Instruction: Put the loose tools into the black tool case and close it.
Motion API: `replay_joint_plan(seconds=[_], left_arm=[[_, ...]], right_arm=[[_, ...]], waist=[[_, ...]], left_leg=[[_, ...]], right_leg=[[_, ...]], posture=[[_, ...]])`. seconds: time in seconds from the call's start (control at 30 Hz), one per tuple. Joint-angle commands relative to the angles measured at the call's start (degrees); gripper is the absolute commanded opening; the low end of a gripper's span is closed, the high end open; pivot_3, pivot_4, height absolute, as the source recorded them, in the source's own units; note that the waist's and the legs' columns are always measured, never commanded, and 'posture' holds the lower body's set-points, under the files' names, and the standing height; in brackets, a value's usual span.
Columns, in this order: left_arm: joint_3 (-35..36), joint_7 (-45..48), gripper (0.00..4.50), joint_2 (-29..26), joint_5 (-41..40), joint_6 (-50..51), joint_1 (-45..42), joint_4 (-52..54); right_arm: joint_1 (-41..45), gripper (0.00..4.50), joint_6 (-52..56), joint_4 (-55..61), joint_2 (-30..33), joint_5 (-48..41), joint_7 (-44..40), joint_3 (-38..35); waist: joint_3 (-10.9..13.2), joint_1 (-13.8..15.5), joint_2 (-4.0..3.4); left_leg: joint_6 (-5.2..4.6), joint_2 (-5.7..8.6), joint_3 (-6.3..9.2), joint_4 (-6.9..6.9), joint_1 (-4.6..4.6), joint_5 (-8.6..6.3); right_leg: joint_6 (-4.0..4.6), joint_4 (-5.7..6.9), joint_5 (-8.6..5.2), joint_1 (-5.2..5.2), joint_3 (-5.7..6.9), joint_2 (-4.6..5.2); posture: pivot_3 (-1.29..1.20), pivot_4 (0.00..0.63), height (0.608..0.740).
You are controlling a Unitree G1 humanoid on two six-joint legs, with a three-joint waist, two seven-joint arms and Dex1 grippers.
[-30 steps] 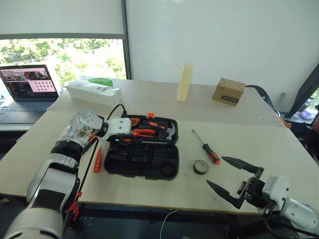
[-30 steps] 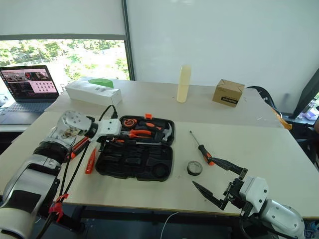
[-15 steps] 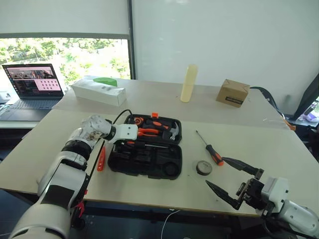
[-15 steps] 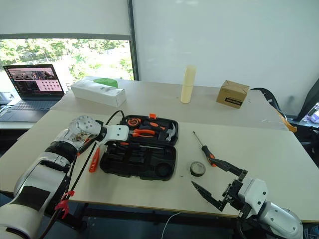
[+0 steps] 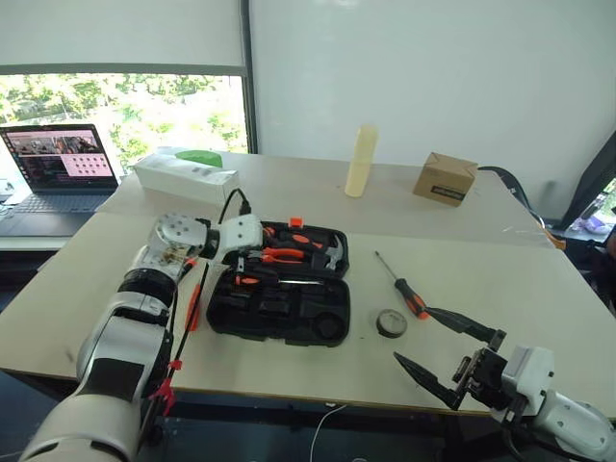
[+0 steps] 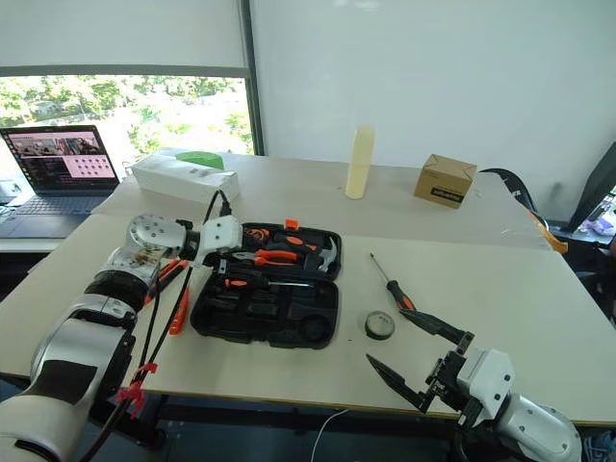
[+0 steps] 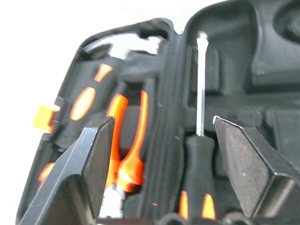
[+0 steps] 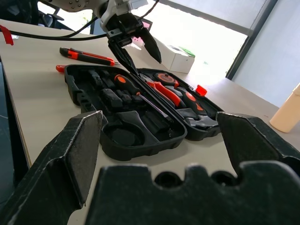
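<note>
Left eye view: the black tool case (image 5: 279,294) lies open and flat on the table (image 5: 539,289), its orange latch on the far edge. One screwdriver (image 5: 274,281) lies inside it along the hinge, handle toward the left gripper (image 8: 135,44), which hangs just above that handle with its two fingers parted and nothing between them. A second screwdriver (image 5: 402,287) lies on the table to the right of the case, and one black tape roll (image 5: 389,323) sits just in front of its handle. On the table to the left of the case lie one utility knife (image 8: 86,56) and, nearer the case's corner, one slim orange tool (image 8: 59,68). That makes two screwdrivers, one knife, one slim tool and one roll: four things outside the case, one inside. The right gripper (image 5: 449,354) hovers near the table's front edge, right of the roll, its fingers spread wide and empty.
</note>
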State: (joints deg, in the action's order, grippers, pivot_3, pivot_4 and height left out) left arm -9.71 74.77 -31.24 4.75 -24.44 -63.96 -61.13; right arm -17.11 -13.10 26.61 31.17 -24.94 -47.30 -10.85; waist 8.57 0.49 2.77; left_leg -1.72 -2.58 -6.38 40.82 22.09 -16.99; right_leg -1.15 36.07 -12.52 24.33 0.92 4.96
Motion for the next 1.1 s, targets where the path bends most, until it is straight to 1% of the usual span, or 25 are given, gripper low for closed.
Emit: replay_joint_plan(seconds=[0.03, 0.1, 0.13, 0.17, 0.2, 0.23, 0.43, 0.6, 0.67, 0.77, 0.87, 0.97, 1.03, 1.07, 1.1], left_arm=[[2.25, 1.25, 2.15, 0.14, -2.58, 1.87, 2.24, -0.15], [2.5, 0.06, 1.52, 0.54, -2.31, 2.63, 2.82, -0.41], [2.15, -0.67, 1.06, 0.62, -1.69, 3.21, 3.15, -0.71], [1.88, -1.35, 0.73, 0.75, -1.22, 3.61, 3.48, -1.02], [1.76, -1.9, 0.25, 0.91, -1.01, 3.86, 3.74, -1.29], [1.47, -2.54, 0.09, 1.05, -0.62, 4.5, 4.08, -1.59], [-0.42, -5.64, 0.09, 1.48, 2.26, 5.52, 5.99, -2.37], [-2.66, -5.61, 0.09, 1.74, 4.32, 4.4, 7.57, -1.92], [-4.74, -7.09, 0.09, 1.76, 6.87, 3.53, 7.87, -1.97], [-7.2, -10.69, 0.09, 3.3, 9.9, 7.27, 7.7, -2.85], [-8.41, -12.21, 0.09, 4.06, 11.54, 10.64, 7.35, -3.23], [-4.63, -10.14, 0.09, 4.3, 6.67, 9.53, 7.85, -1.43], [1.54, -3.09, 0.09, 3.1, -1.83, 6.08, 9.25, 1.39], [4.21, 0.25, 0.09, 2.18, -5.38, 5.42, 9.94, 2.65], [6.99, 3.27, 0.09, 0.87, -8.88, 6.2, 10.67, 4.22]], right_arm=[[0.27, 4.5, 0.09, 2.04, -0.32, 0.1, 0.75, 0.48], [0.29, 4.5, 0.06, 2.03, -0.3, 0.12, 0.84, 0.59], [0.28, 4.5, 0.07, 2.01, -0.28, 0.1, 0.87, 0.6], [0.27, 4.5, 0.08, 2.0, -0.25, 0.09, 0.87, 0.6], [0.27, 4.5, 0.1, 1.99, -0.24, 0.09, 0.87, 0.6], [0.28, 4.5, 0.13, 1.97, -0.2, 0.11, 0.85, 0.59], [0.5, 4.5, 0.17, 1.73, 0.02, -0.06, 0.62, 0.32], [0.56, 4.5, -0.02, 1.34, -0.01, -0.01, 0.52, 0.23], [0.64, 4.5, -0.13, 1.07, -0.07, 0.09, 0.54, 0.2], [0.36, 4.5, -0.19, 0.66, -0.2, 0.52, 0.9, -0.09], [-1.16, 4.5, 0.08, 0.33, -0.19, 0.97, 1.73, -1.52], [-3.69, 4.5, 1.72, 0.77, -0.15, 0.34, 3.64, -4.23], [-7.19, 4.5, 2.92, 0.99, -0.51, 0.33, 5.77, -8.15], [-8.92, 4.5, 3.47, 1.09, -0.7, -0.08, 6.38, -9.84], [-10.86, 4.5, 3.83, 1.01, -0.97, -0.43, 6.81, -11.55]], waist=[[-0.02, 0.0, -0.03], [-0.01, 0.05, -0.04], [-0.01, 0.07, -0.03], [-0.01, 0.15, -0.03], [-0.01, 0.24, -0.03], [-0.01, 0.27, -0.03], [-0.01, 0.18, -0.03], [-0.1, 0.18, -0.16], [-0.13, 0.19, -0.19], [-0.29, 0.31, -0.34], [-0.66, 0.57, -0.77], [-0.84, 0.5, -1.07], [-0.87, 0.24, -1.12], [-0.87, 0.16, -1.13], [-0.86, 0.13, -1.13]], left_leg=[[0.0, 0.0, -0.02, 0.0, -0.02, 0.0], [0.0, 0.0, -0.03, 0.01, 0.0, 0.0], [0.0, 0.0, -0.03, 0.02, 0.01, 0.0], [0.0, 0.0, -0.03, 0.04, 0.02, 0.0], [0.0, 0.01, -0.02, 0.05, 0.05, 0.0], [0.0, 0.02, -0.02, 0.06, 0.05, 0.0], [-0.02, 0.03, -0.02, 0.05, 0.02, -0.01], [-0.02, 0.03, -0.03, 0.05, -0.14, -0.01], [-0.02, 0.03, -0.03, 0.05, -0.18, -0.01], [-0.03, 0.06, -0.02, 0.05, -0.29, -0.02], [-0.07, 0.17, -0.03, 0.05, -0.51, -0.04], [-0.15, 0.2, -0.01, 0.02, -1.04, -0.09], [-0.15, 0.15, 0.12, 0.01, -1.02, -0.1], [-0.15, 0.09, 0.13, 0.01, -1.0, -0.09], [-0.15, 0.05, 0.11, 0.0, -0.94, -0.1]], right_leg=[[0.0, 0.01, 0.0, -0.02, -0.01, 0.0], [0.0, 0.01, 0.0, -0.01, 0.0, 0.0], [0.0, 0.01, 0.0, 0.0, 0.01, 0.0], [-0.01, 0.01, 0.01, 0.0, 0.01, 0.0], [-0.03, 0.0, 0.02, 0.0, 0.03, 0.0], [-0.04, 0.0, 0.02, -0.01, 0.04, 0.01], [-0.05, 0.0, 0.03, -0.02, 0.01, 0.03], [-0.05, 0.02, 0.03, -0.16, -0.02, 0.03], [-0.05, 0.04, 0.04, -0.18, -0.03, 0.03], [-0.06, 0.04, 0.04, -0.31, -0.04, 0.05], [-0.12, 0.03, 0.06, -0.54, -0.03, 0.17], [-0.22, -0.05, -0.03, -1.12, -0.04, 0.24], [-0.57, -0.06, -0.28, -1.04, -0.11, 0.24], [-0.56, -0.04, -0.28, -1.02, -0.13, 0.24], [-0.2, -0.01, -0.08, -0.91, -0.14, 0.24]], posture=[[0.0, 0.15, 0.74], [0.0, 0.15, 0.74], [0.0, 0.15, 0.74], [0.0, 0.15, 0.74], [0.0, 0.15, 0.74], [0.0, 0.15, 0.74], [0.0, 0.15, 0.74], [0.0, 0.15, 0.74], [0.0, 0.15, 0.74], [0.0, 0.15, 0.74], [0.0, 0.15, 0.74], [0.0, 0.15, 0.74], [0.0, 0.15, 0.74], [0.0, 0.15, 0.74], [0.0, 0.15, 0.74]])
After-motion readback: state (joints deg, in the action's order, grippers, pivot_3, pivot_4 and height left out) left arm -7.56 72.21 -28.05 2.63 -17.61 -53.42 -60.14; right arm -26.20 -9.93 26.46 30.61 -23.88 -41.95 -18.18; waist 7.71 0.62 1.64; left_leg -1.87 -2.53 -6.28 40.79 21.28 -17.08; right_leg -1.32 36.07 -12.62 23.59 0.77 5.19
